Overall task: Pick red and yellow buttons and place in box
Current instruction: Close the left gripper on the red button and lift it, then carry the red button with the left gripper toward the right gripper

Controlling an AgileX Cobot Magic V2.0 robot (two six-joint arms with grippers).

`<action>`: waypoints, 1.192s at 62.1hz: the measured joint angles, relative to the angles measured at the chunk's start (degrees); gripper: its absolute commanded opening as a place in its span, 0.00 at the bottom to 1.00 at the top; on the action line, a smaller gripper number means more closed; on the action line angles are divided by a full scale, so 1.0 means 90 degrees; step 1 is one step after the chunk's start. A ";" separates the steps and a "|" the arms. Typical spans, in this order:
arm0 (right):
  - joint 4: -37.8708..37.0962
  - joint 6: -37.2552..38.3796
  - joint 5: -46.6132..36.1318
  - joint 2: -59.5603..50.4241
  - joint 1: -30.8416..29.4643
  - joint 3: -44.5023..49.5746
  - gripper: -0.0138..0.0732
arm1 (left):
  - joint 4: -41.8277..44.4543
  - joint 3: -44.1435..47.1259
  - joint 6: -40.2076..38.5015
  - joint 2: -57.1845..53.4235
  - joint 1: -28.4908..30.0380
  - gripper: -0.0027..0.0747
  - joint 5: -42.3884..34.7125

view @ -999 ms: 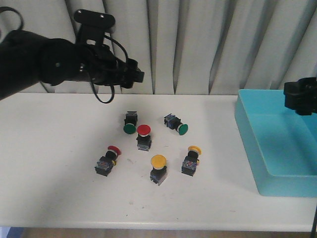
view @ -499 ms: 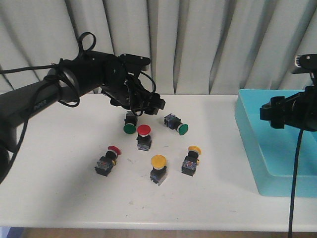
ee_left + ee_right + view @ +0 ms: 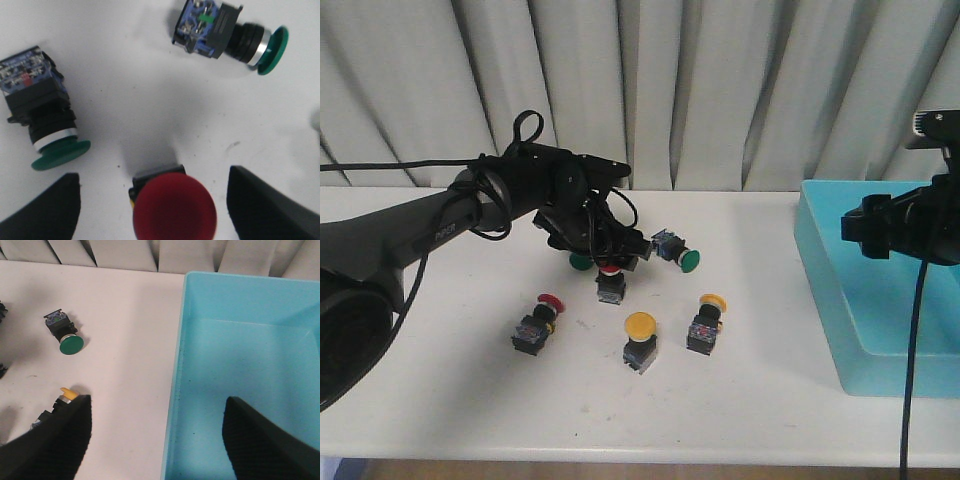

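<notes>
Left gripper [image 3: 150,185] is hovering wide open, straddling the upright red-capped black push-button [image 3: 174,205] mid-table; 2 green-capped buttons [image 3: 42,122] lying just beyond. Descend straight, close on black body. Right gripper [image 3: 155,427] open over turquoise plastic box [image 3: 880,290], far right.

The only readable text is a small pale word on the left arm [image 3: 440,232] in the front view, which appears to read "PIPER", though the letters are tiny and slightly blurred. The buttons' terminal blocks show coloured marks in the left wrist view, but no letters or numbers can be made out on them. The box carries no legible marking.
</notes>
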 measured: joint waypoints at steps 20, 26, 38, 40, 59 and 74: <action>0.0041 0.0000 0.0000 0.0000 0.0000 0.0000 0.78 | 0.0000 -0.0077 0.0019 0.0280 0.0000 0.73 -0.0057; 0.0047 0.0000 0.0000 0.0000 0.0000 0.0000 0.78 | 0.0000 -0.0079 0.0019 0.0311 0.0000 0.65 -0.0057; 0.0138 -0.0035 0.0039 0.0000 0.0000 0.0000 0.78 | 0.0000 -0.0092 0.0019 0.0311 0.0000 0.25 -0.0057; 0.0145 -0.0084 0.0051 0.0000 0.0000 0.0000 0.78 | 0.0000 -0.0098 0.0019 0.0311 0.0000 0.17 -0.0057; 0.0153 -0.1199 -0.0063 0.0005 0.1003 0.0089 0.78 | -0.0190 -0.0393 0.0031 -0.0012 0.0000 0.02 0.0484; 0.0159 -0.2220 -0.1063 0.0096 0.1934 0.0772 0.78 | -0.1773 -0.0636 0.1041 -0.1403 0.0000 0.02 0.0949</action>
